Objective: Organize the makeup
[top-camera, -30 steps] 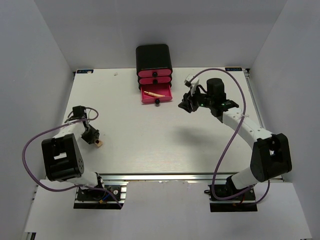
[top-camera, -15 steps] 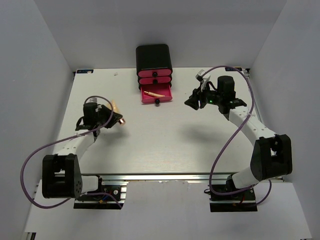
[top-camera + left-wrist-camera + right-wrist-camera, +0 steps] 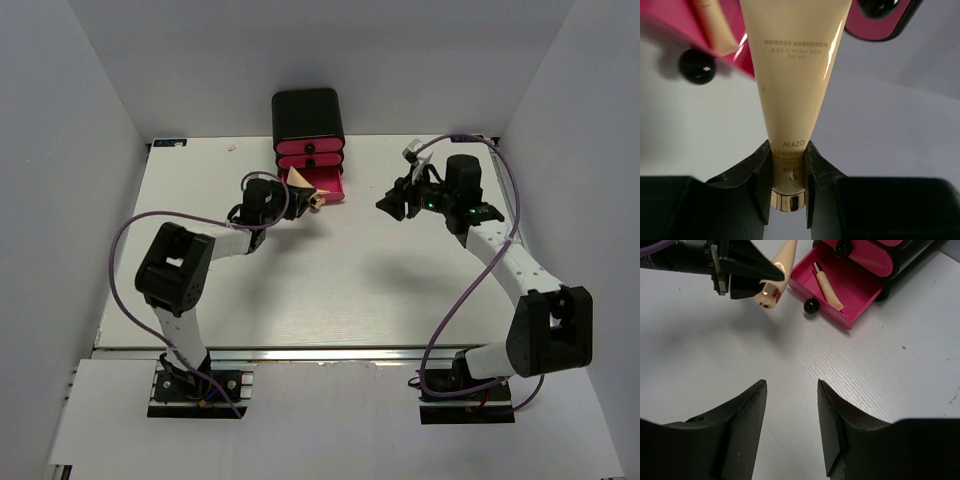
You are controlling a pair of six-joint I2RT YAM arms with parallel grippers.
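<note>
The white desk (image 3: pixel 300 290) carries both arms at its near edge, and each reaches away toward the far middle. The right claw (image 3: pixel 791 386) hangs above bare desk to the right of the drawers, its jaws standing apart with nothing between them; it looks parked clear so the other arm has room. Further in, the left claw (image 3: pixel 788 160) is pinched narrow on the tan tube (image 3: pixel 792 75), gripping it just above the gold cap, so the flat crimped end points forward and leads the way. That grip low on the stiff neck likely keeps the soft body from folding and lets the wide end go in first. The tube is off the desk, tilted, its forward end at the left back part of the open bottom drawer (image 3: pixel 860 290), near the black box; whether it touches the rim I cannot tell. The drawer is pulled out toward the arms, probably to receive the cosmetics, and already holds one beige stick (image 3: pixel 827 287) lying slantwise on its pink floor. Behind it stands the black box (image 3: pixel 308 115) against the far edge, its two upper pink drawers closed, so their contents are hidden.
</note>
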